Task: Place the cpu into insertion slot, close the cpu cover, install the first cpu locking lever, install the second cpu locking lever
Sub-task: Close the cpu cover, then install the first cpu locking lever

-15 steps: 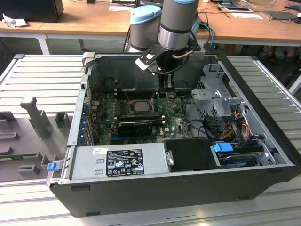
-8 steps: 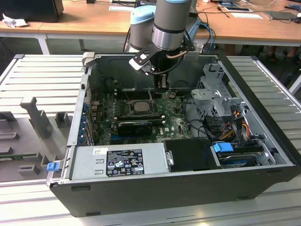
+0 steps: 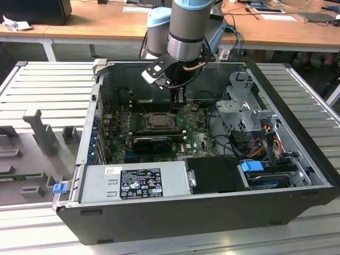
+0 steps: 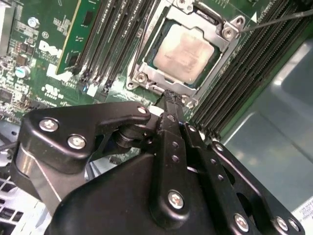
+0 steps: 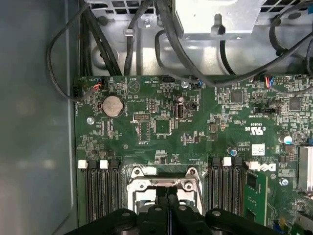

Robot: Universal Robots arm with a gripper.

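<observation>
A grey slatted metal table point(image 3: 48, 85) carries a black open-sided computer case point(image 3: 175, 218). At the exterior view's left, a small blue plastic clip point(image 3: 59, 187) sits on the case's near corner. A silver box-shaped power supply point(image 3: 133, 183) runs along the near wall beside it. Beyond that lies the green motherboard point(image 3: 194, 139). A long black ridged card point(image 3: 152, 142) lies across it, with the insertion slot point(image 5: 164, 184), a square socket ringed by a metal frame, just on its far side. The cpu point(image 4: 186, 51), a small flat square chip with a pale beige-silver face, sits in that slot. The cpu cover point(image 4: 146, 54), a thin metal frame plate, seems to lie flat around it. The black two-fingered gripper point(image 4: 168, 98) reaches down from the grey and pale blue arm point(image 3: 186, 32), its fingers pressed together. Its tip is at the slot frame's edge, at the exterior view's right of the chip; I cannot tell whether it touches. Farther right, a grey metal drive cage point(image 3: 244, 103) stands above a blue plastic tab point(image 3: 251, 166).
</observation>
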